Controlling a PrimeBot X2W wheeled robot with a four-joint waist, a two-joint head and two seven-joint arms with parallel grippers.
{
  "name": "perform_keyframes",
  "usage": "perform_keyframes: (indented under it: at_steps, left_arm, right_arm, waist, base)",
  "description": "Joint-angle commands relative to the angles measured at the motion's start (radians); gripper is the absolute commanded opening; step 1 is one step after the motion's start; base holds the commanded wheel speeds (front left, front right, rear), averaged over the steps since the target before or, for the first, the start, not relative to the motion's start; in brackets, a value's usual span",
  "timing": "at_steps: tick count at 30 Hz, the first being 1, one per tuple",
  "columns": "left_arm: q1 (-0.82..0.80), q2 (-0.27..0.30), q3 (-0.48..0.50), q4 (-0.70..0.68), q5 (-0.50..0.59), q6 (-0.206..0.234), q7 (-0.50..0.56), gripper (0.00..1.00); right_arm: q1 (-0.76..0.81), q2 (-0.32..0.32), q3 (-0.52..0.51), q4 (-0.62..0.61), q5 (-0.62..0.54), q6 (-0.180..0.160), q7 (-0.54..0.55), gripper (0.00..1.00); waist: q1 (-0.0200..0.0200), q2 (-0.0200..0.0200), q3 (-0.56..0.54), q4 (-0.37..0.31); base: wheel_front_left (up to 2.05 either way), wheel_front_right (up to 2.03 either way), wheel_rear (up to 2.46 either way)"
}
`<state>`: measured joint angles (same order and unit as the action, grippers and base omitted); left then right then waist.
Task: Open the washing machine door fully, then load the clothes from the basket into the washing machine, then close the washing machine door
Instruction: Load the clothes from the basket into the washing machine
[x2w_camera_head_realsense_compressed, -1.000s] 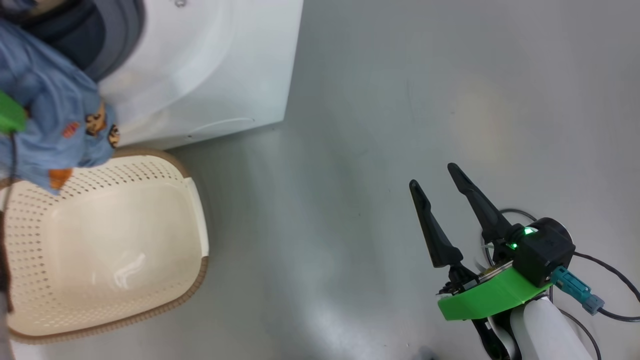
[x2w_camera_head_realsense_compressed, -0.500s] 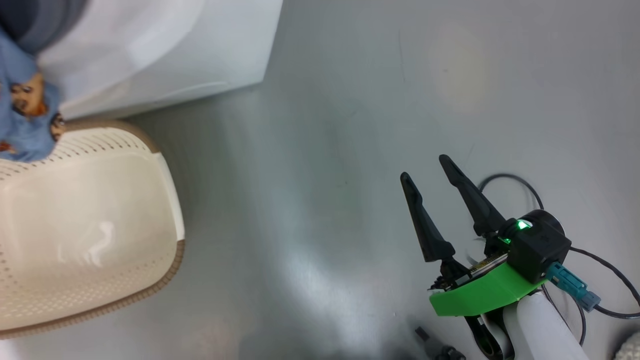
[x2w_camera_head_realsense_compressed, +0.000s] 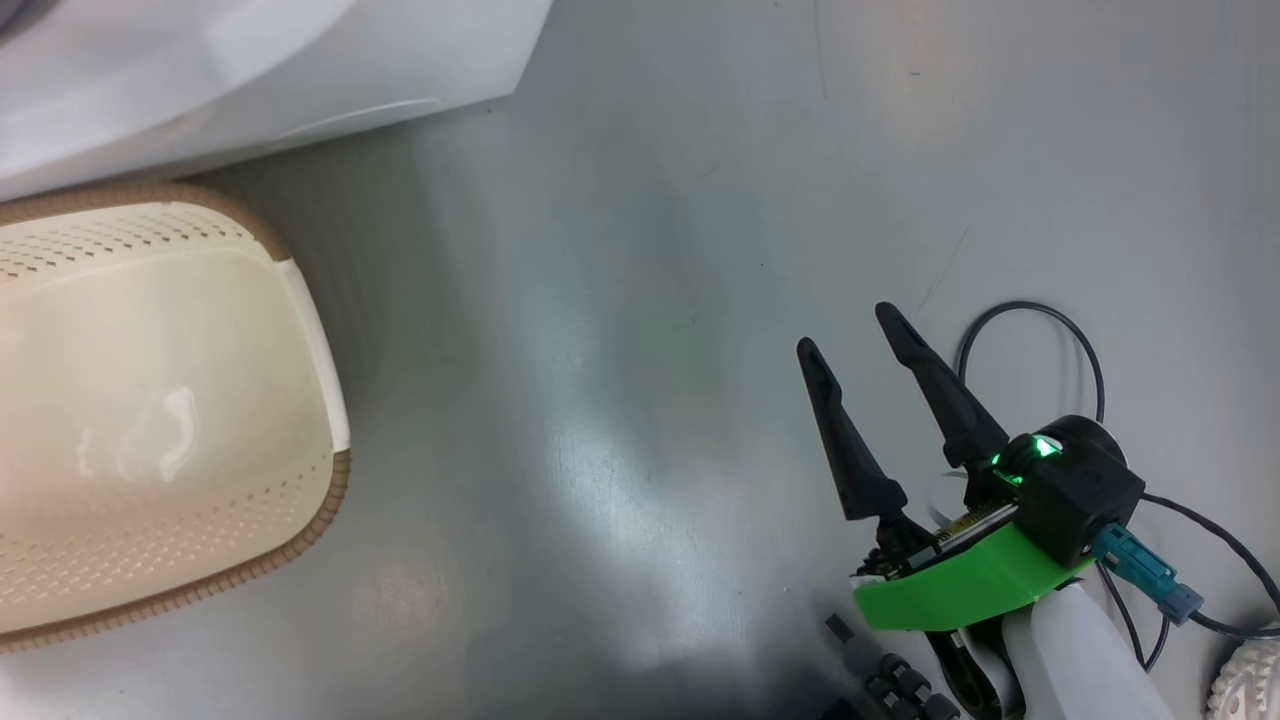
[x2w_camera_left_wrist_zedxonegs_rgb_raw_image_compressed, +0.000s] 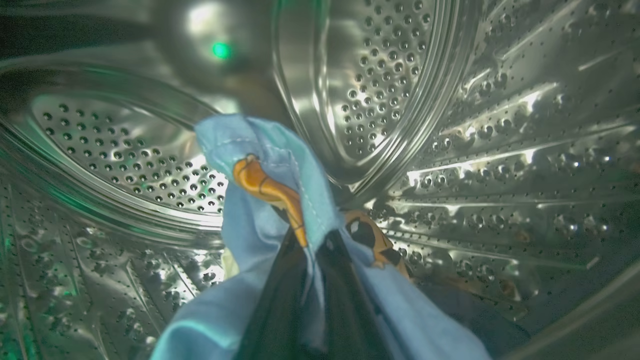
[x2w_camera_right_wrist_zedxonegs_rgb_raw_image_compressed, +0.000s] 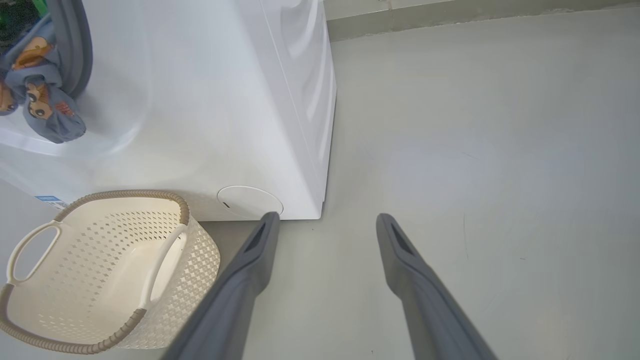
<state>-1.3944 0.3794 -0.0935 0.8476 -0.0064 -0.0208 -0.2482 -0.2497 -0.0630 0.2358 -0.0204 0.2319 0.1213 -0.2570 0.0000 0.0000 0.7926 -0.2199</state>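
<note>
Clothes (x2w_camera_left_wrist_zedxonegs_rgb_raw_image_compressed: 260, 150) – soft, light, floppy blue garment, best held by a bunched fold – hang inside washing machine drum (x2w_camera_left_wrist_zedxonegs_rgb_raw_image_compressed: 390, 75) w/ left gripper (x2w_camera_left_wrist_zedxonegs_rgb_raw_image_compressed: 312, 245) clamped on them; right gripper (x2w_camera_head_realsense_compressed: 846, 328) wide open, empty, at right.

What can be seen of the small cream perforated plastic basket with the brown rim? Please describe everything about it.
The small cream plastic basket is a rounded rectangle with walls full of small holes, a smooth solid bottom and a brown woven-look rim. Two pale loop handles sit at opposite sides. It stands upright on the grey floor, just in front of the white washing machine; whether they touch cannot be told. The part of its inside that shows is bare.
</note>
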Motion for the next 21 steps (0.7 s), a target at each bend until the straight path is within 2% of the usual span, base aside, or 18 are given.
perform_keyframes:
  at_steps: [1, 7, 9, 10, 11, 12, 21]
  left_arm:
    - [-0.019, 0.046, 0.004, -0.042, 0.009, 0.013, -0.010, 0.00]
    - [0.017, 0.052, -0.002, -0.150, 0.008, 0.034, -0.013, 0.00]
    - [0.037, 0.050, 0.007, -0.140, -0.007, 0.038, -0.013, 0.00]
    - [0.041, 0.048, 0.009, -0.133, -0.013, 0.036, -0.013, 0.19]
    - [0.047, 0.044, 0.011, -0.128, -0.019, 0.037, -0.013, 0.83]
    - [0.055, 0.038, 0.015, -0.108, -0.028, 0.037, -0.013, 1.00]
    - [0.074, 0.018, 0.026, -0.028, -0.066, 0.032, -0.013, 1.00]
  right_arm:
    - [0.018, 0.006, 0.018, -0.023, 0.004, 0.009, -0.005, 1.00]
    - [0.016, 0.008, 0.023, -0.019, 0.003, 0.009, -0.005, 1.00]
    - [0.016, 0.009, 0.024, -0.017, 0.003, 0.009, -0.005, 1.00]
    - [0.015, 0.009, 0.025, -0.015, 0.003, 0.009, -0.005, 1.00]
    - [0.013, 0.009, 0.026, -0.012, 0.002, 0.009, -0.005, 1.00]
    - [0.013, 0.009, 0.025, -0.009, 0.002, 0.009, -0.005, 1.00]
    - [0.011, 0.010, 0.021, 0.002, 0.000, 0.009, -0.005, 1.00]
  waist:
    - [0.0000, 0.0000, 0.001, 0.001]
    - [0.0000, 0.0000, -0.007, -0.001]
    - [0.0000, 0.0000, -0.009, 0.001]
    - [0.0000, 0.0000, -0.009, 0.002]
    - [0.0000, 0.0000, -0.012, 0.003]
    - [0.0000, 0.0000, -0.018, 0.006]
    - [0.0000, 0.0000, -0.059, 0.024]
  base:
    - [0.00, 0.00, 0.00]
    - [0.00, 0.00, 0.00]
    - [0.00, 0.00, 0.00]
    - [0.00, 0.00, 0.00]
    - [0.00, 0.00, 0.00]
    - [0.00, 0.00, 0.00]
    - [0.00, 0.00, 0.00]
